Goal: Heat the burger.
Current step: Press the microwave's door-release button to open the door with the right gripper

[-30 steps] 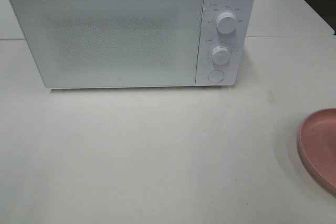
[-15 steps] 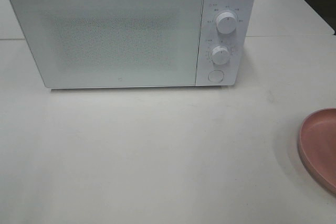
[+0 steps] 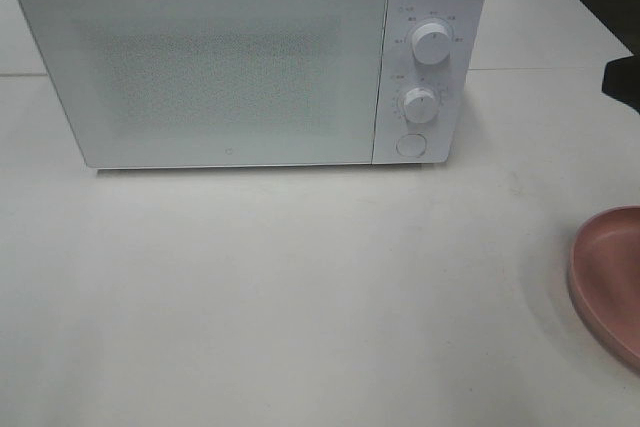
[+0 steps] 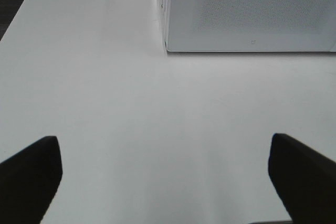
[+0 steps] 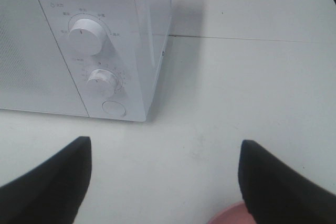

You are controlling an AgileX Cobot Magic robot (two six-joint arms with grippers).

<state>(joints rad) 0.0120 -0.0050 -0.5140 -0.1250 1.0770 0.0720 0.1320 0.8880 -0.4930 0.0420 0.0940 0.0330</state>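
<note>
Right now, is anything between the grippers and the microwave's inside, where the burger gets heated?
Yes: the microwave door is shut across the front. Nothing else visible lies before the left gripper or right gripper. No burger shows in any view.

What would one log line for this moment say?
microwave: door shut | burger: not in view | plate: right of microwave | left gripper: open | right gripper: open

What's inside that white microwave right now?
Nothing can be made out: the boxy white microwave oven has its door shut, and the speckled window hides the inside. No burger shows anywhere.
</note>
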